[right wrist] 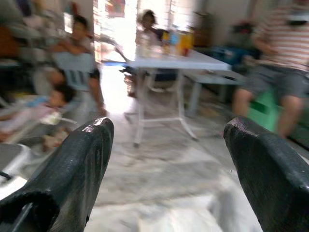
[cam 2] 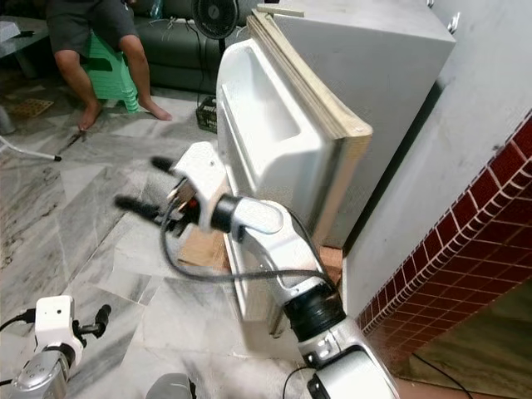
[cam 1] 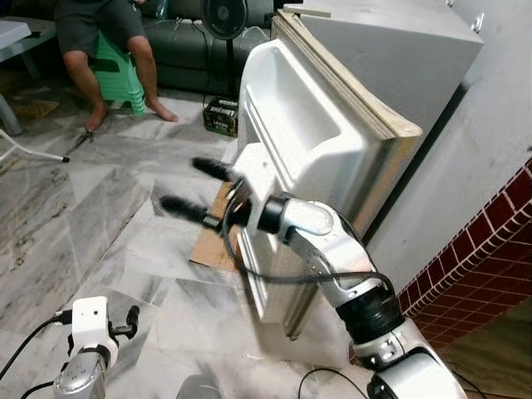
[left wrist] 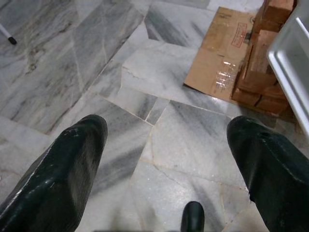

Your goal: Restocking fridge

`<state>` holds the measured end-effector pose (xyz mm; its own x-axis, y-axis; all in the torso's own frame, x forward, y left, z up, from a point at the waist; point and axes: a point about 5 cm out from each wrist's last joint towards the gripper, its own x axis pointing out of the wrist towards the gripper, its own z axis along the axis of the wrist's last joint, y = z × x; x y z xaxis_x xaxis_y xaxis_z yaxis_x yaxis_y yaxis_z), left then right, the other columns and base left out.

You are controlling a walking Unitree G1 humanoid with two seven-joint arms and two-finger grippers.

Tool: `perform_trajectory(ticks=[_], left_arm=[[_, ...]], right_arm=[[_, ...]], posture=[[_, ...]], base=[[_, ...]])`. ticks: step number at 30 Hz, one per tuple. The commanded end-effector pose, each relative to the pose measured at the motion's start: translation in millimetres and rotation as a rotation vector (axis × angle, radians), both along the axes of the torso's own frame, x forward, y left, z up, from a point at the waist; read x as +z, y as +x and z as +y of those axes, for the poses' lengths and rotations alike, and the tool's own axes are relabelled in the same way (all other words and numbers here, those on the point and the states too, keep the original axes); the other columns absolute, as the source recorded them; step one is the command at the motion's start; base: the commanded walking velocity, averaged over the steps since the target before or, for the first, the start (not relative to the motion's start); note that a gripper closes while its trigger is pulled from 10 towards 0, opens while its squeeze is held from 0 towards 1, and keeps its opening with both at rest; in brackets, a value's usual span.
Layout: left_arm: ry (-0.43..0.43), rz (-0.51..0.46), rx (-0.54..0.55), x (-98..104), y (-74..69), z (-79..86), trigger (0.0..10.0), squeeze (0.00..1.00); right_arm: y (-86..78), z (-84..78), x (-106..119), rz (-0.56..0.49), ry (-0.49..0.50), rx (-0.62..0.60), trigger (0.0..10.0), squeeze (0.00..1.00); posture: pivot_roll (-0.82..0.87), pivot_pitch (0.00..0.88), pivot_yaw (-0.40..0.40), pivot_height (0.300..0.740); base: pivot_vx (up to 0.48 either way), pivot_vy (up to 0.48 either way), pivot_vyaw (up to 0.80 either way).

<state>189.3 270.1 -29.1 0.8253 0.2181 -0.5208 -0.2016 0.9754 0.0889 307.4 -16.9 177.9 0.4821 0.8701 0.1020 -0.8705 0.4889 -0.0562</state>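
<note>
The fridge door [cam 1: 299, 125] stands swung open, with its white moulded inner side and shelf ledges facing me. The grey fridge body [cam 1: 399, 50] is behind it, against the wall. My right gripper [cam 1: 184, 184] is raised in front of the door's inner face, pointing out into the room. It is open, with nothing between its black fingers [right wrist: 72, 164]. My left gripper [cam 1: 129, 322] hangs low near the floor at my left, also open and empty, its fingers [left wrist: 63, 169] over the marble tiles.
A person sits on a green stool [cam 1: 116, 71] at the far left, before a dark sofa. A fan [cam 1: 223, 17] and a black crate [cam 1: 220, 116] stand beyond the door. Flat cardboard [cam 1: 212, 241] and bricks [left wrist: 263, 58] lie under the door. A red-tiled wall [cam 1: 490, 249] is on the right.
</note>
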Motion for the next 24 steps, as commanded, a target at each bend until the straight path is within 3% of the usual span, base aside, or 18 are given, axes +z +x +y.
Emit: perform_trajectory(ticks=[1,6,7,8,15,21,24], left_arm=[[0.015,0.006,0.010,0,-1.9,3.5,10.0,0.00],[0.029,-0.013,0.028,0,-1.4,2.3,10.0,0.00],[0.029,-0.013,0.028,0,-1.4,2.3,10.0,0.00],[0.040,-0.032,0.047,4,1.6,5.2,10.0,0.00],[0.041,-0.095,0.043,21,23.7,7.1,10.0,0.00],[0.052,-0.123,-0.023,30,39.6,-3.0,10.0,0.00],[0.051,-0.137,-0.049,34,44.0,-5.1,10.0,0.00]], right_arm=[[2.5,-6.5,-4,0.006,-0.007,-0.042,10.0,0.00],[18.6,-33.6,-23,0.014,-0.064,-0.327,10.0,0.00],[18.6,-33.6,-23,0.014,-0.064,-0.327,10.0,0.00],[22.5,-40.9,-25,0.031,-0.052,-0.405,10.0,0.00],[28.6,-70.3,-31,0.038,-0.029,-0.644,10.0,0.00],[27.6,-86.0,-41,0.087,-0.024,-0.695,10.0,0.00],[25.5,-89.8,-42,0.078,-0.016,-0.660,10.0,0.00]], posture=[[0.16,0.033,-0.015,0.740],[0.15,0.026,-0.021,0.740],[0.15,0.026,-0.021,0.740],[0.15,0.024,-0.023,0.740],[0.12,0.040,-0.017,0.740],[0.10,0.048,-0.006,0.740],[0.10,0.065,0.002,0.740]], base=[[0.000,0.000,0.00],[0.000,0.000,0.00],[0.000,0.000,0.00],[0.000,0.000,0.00],[0.000,0.000,0.00],[0.000,0.000,0.00],[0.000,0.000,0.00]])
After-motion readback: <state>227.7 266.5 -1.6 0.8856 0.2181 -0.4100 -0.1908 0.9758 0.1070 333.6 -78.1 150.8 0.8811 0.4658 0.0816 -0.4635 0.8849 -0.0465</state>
